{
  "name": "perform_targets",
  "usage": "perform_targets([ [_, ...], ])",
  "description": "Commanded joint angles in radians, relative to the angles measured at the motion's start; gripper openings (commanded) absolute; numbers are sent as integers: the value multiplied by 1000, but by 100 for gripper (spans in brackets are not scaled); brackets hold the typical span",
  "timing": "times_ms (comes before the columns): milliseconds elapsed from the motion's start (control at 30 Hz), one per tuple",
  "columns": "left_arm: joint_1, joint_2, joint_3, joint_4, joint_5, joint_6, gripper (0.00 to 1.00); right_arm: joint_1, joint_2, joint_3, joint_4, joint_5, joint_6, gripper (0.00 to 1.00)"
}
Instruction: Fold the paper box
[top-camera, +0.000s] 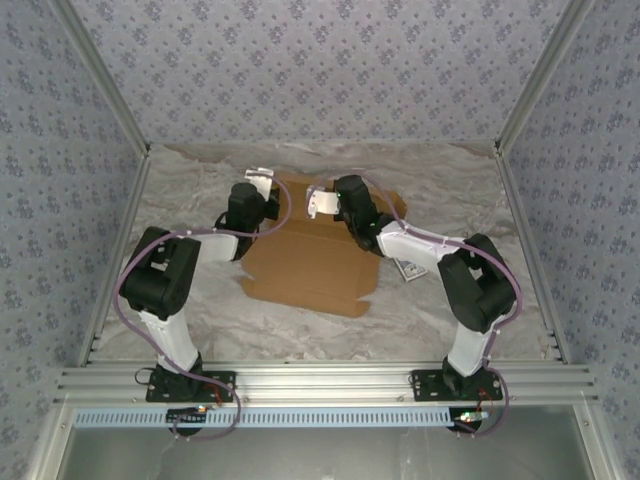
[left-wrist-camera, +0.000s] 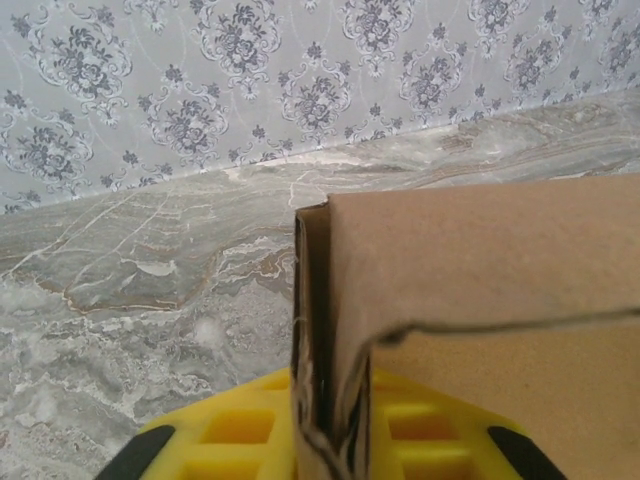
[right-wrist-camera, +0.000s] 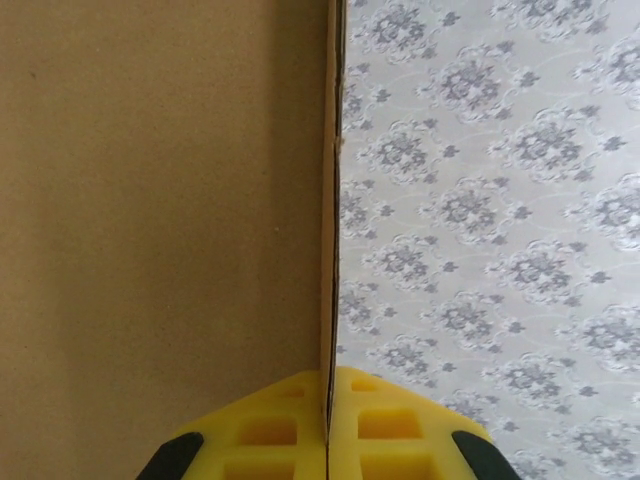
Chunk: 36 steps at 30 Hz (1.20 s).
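The paper box (top-camera: 310, 265) is a brown cardboard sheet lying mid-table, with its back part raised. My left gripper (top-camera: 268, 182) is at the box's back left corner. In the left wrist view, the yellow fingers (left-wrist-camera: 235, 425) of this gripper (left-wrist-camera: 332, 388) are slightly open around a doubled, folded upright wall of the box (left-wrist-camera: 480, 260). My right gripper (top-camera: 318, 198) is near the middle of the back edge. In the right wrist view it (right-wrist-camera: 328, 380) is pinched tight on the thin edge of an upright cardboard panel (right-wrist-camera: 160, 200).
A small dark card with a white border (top-camera: 405, 268) lies on the table beside the right forearm. The marbled table cloth (top-camera: 200, 190) is ringed by patterned walls (top-camera: 320, 60). An aluminium rail (top-camera: 320, 380) runs along the near edge by the arm bases.
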Motion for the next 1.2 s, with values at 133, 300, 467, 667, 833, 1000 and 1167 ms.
perform_targets([
  [133, 4, -79, -30, 60, 12, -29, 36, 12, 24, -15, 118, 35, -76, 1],
  [300, 11, -135, -53, 8, 49, -43, 50, 11, 22, -15, 124, 34, -77, 0],
  [467, 31, -212, -87, -110, 123, -63, 57, 10, 25, -14, 128, 30, -76, 0],
  [667, 98, -328, -123, -203, 301, -150, 61, 7, 25, -16, 131, 26, -76, 0],
  [833, 156, -324, -60, -239, 449, -251, 62, 7, 29, -13, 135, 27, -78, 0],
  [1000, 191, -258, 71, -338, 526, -357, 62, 7, 31, -10, 135, 27, -78, 0],
  [1167, 212, -179, 173, -389, 597, -455, 63, 8, 35, -8, 132, 29, -81, 0],
])
